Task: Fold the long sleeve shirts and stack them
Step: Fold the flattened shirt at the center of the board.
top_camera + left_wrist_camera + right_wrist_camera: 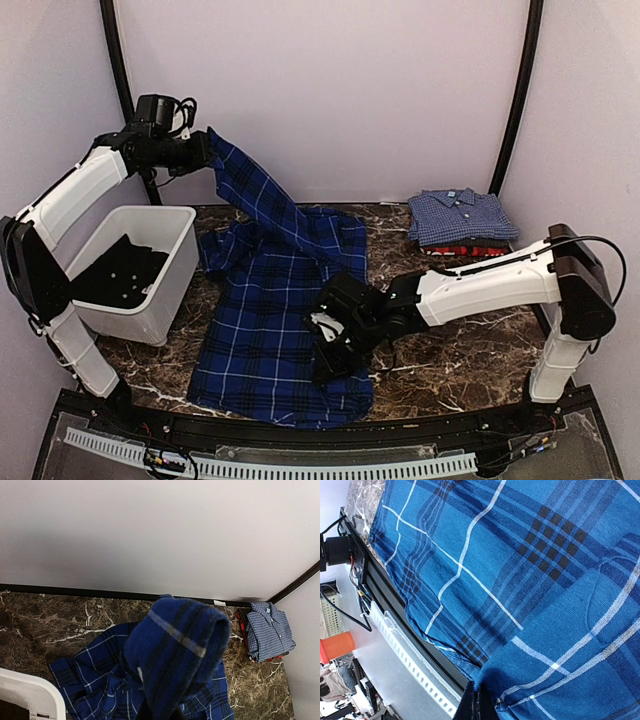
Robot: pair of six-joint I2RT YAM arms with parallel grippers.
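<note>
The deep-blue plaid shirt (265, 340) lies spread on the dark marble table. One sleeve (255, 195) is stretched up to the back left, where my left gripper (207, 152) is shut on its end. In the left wrist view the sleeve (177, 650) drapes over the fingers and hides them. My right gripper (332, 358) is low over the shirt's right side, shut on a fold of the plaid cloth (555, 645) at its fingertips (481, 704). At the back right the light-blue check shirt (460, 215) lies folded on the folded red shirt (465, 248).
A white bin (170, 290) holding dark cloth stands at the left, beside the plaid shirt. The folded stack (270, 630) sits in the right back corner by the wall. A black rail and a perforated strip (405, 650) run along the near table edge.
</note>
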